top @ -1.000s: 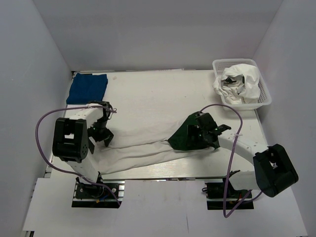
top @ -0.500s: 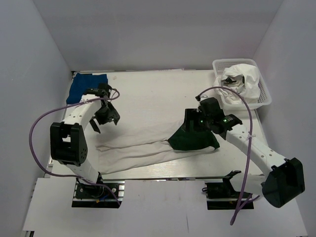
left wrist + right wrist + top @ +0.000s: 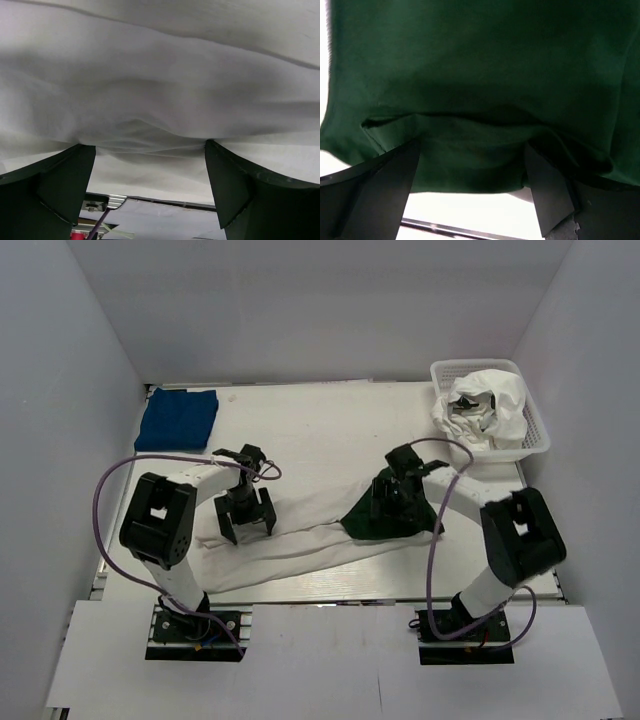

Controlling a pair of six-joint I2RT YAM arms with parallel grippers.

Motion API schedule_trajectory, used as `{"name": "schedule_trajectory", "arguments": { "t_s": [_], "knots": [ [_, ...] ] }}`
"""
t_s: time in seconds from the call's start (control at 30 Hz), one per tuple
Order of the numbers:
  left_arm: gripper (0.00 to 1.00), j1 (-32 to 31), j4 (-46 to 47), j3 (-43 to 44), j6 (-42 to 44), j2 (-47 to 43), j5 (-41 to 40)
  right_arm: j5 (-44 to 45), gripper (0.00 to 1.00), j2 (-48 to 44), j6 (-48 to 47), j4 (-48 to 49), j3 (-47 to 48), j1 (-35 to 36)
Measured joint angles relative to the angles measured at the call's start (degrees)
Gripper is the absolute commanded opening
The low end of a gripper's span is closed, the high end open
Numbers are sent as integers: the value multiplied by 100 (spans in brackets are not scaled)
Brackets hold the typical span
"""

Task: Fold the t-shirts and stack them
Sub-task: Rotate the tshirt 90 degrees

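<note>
— What's in the basket [image 3: 541, 430]?
— A crumpled white garment [image 3: 490, 405].
— And the tees?
— The blue tee [image 3: 177, 418] lies folded at the surface's [image 3: 320, 430] far left corner. The white tee [image 3: 300, 540] is stretched along the near edge, with the left hand [image 3: 247, 523] spread wide on its cloth and the right hand [image 3: 393, 496] spread wide on the green sleeve [image 3: 385, 518].
</note>
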Motion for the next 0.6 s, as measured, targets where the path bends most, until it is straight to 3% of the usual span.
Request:
{"name": "schedule_trajectory", "arguments": {
  "t_s": [0.17,0.27,0.5,0.6],
  "knots": [
    [100,-111,28,144,-76,188,236,-24,90,1078,-48,-358,1228,-330],
    [100,-240,-153,577,-249,555,372,179,90,2022,-170,-573,2435,-474],
    [100,-396,-483,2059,-1110,1582,833,-201,90,5125,-708,-549,7313,-761],
    [100,-435,-468,2225,-1670,1722,1198,-645,90,5895,-754,164,8345,-789]
  ]
}}
